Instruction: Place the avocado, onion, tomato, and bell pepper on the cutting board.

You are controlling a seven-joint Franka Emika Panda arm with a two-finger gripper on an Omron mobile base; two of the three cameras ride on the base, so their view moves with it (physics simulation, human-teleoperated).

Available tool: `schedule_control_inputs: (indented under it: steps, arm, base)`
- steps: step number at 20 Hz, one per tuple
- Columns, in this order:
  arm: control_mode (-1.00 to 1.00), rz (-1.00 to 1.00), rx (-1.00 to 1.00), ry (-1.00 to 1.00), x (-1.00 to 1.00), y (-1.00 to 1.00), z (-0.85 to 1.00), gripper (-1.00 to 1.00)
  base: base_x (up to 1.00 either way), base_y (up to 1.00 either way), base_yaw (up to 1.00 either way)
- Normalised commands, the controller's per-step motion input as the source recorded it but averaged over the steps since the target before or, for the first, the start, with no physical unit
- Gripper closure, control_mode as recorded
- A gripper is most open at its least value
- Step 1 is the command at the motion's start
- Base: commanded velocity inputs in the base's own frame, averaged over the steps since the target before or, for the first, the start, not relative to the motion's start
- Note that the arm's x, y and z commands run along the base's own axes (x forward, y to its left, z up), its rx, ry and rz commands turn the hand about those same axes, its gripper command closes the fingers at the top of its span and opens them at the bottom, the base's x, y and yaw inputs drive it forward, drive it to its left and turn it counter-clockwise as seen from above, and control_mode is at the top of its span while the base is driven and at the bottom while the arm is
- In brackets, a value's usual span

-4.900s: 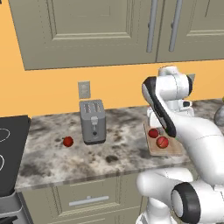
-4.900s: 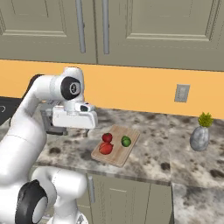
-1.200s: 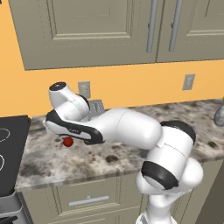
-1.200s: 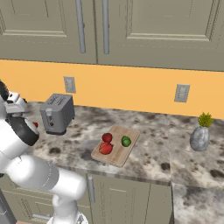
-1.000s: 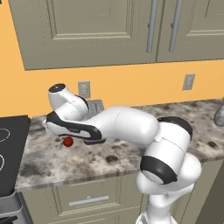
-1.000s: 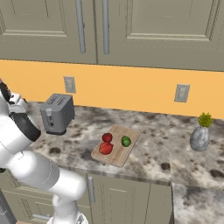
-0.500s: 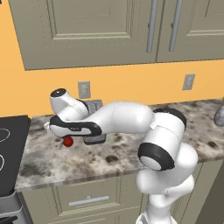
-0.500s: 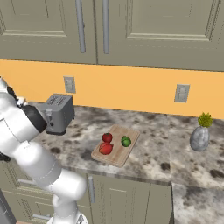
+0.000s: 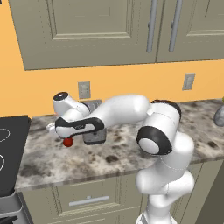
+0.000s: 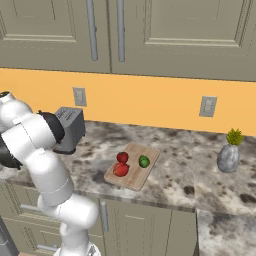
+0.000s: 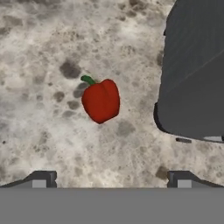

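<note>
We see the gripper [image 11: 109,179] hanging over the counter [image 11: 39,57] with its jaws spread wide and nothing between them. The red pepper [image 11: 101,100] lies just ahead of the fingertips, midway between them, with the toaster [image 11: 194,70] off to its right. Far to the gripper's right sits the board [image 10: 133,166], carrying two red items and the avocado [image 10: 144,161].

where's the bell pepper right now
The bell pepper lies on the counter just left of the toaster, under the open gripper in the hand view. In the left base view it peeks out below the hand.
</note>
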Motion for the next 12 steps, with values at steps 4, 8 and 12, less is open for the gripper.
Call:
schedule_control_inputs:
  steps: [4,8,12]
  arm:
    - [-1.0,0.0,0.0,0.0,0.24,0.05,-0.27,-1.0]
    - [-1.0,0.0,0.0,0.0,0.29,0.08,-0.31,-1.0]
    - [-1.0,0.0,0.0,0.0,0.34,0.14,-0.29,-1.0]
  base:
    - [0.0,0.0,0.0]
    - [0.0,0.0,0.0]
    - [0.0,0.0,0.0]
